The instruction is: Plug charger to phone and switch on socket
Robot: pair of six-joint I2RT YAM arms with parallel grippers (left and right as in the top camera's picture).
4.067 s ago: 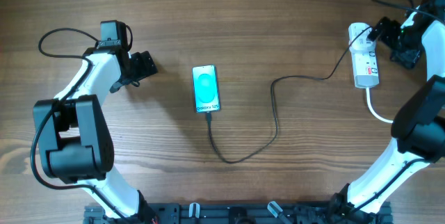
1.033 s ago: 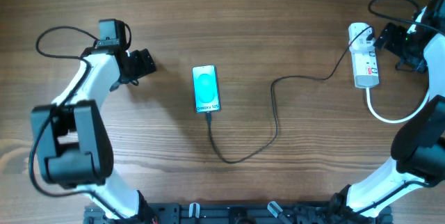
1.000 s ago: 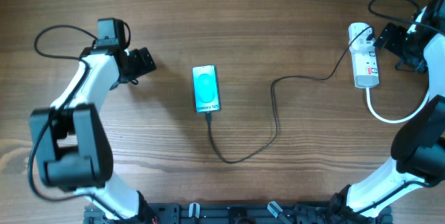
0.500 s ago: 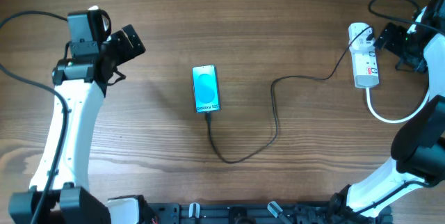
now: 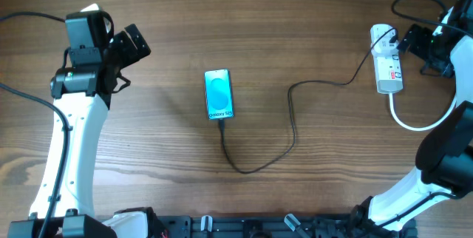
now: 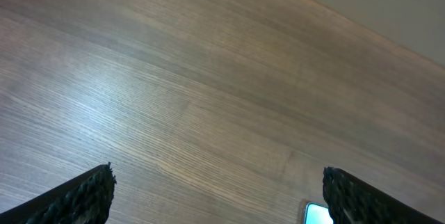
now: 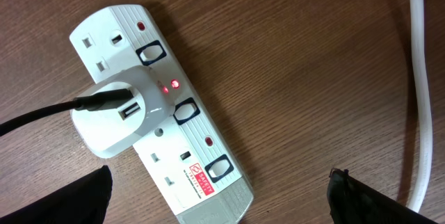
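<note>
Overhead view: nearest the robot, the thin black charger [image 5: 290,116] lies in a loop on the wooden desk [image 5: 222,16]. One end meets the 6 o'clock edge of the phone [image 5: 219,94], which lies flat, screen up, near the middle of the desk. The other end runs toward 2 o'clock to a white plug block [image 7: 115,116] in the socket [image 5: 389,75]. In the right wrist view a small red light [image 7: 173,83] glows beside that block. The right claw [image 5: 408,42] hangs just at 3 o'clock of the socket, spread wide, holding nothing. The left claw [image 5: 140,42] sits at 10 o'clock from the phone, well apart, also spread wide and empty.
</note>
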